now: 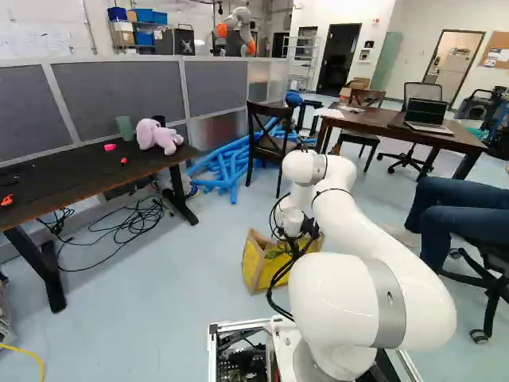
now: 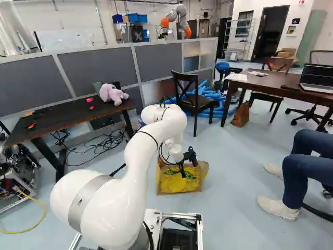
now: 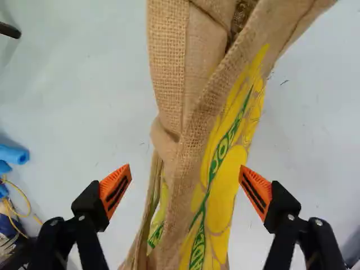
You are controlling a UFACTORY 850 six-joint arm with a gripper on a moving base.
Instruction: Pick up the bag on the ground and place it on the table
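Observation:
My gripper (image 2: 190, 157) hangs over the yellow and tan bag (image 2: 179, 182), which stands on the floor ahead of the base. In the wrist view the gripper (image 3: 185, 180) is open, its orange-padded fingers standing wide to either side of the bag's burlap top (image 3: 191, 129); floor shows between the left pad and the cloth. The left base view shows the bag (image 1: 256, 263) partly behind the arm and cables. A dark table (image 1: 79, 177) holding a pink plush toy (image 1: 159, 135) is at the left; a brown table (image 2: 270, 83) is at the right.
A dark chair (image 2: 193, 99) and blue foam tubes (image 1: 227, 169) lie beyond the bag. Cables (image 1: 131, 227) trail under the dark table. A seated person's legs (image 2: 307, 161) are at the right. A small brown bag (image 2: 241, 115) stands by the brown table. Another robot (image 2: 177, 21) is behind the partition.

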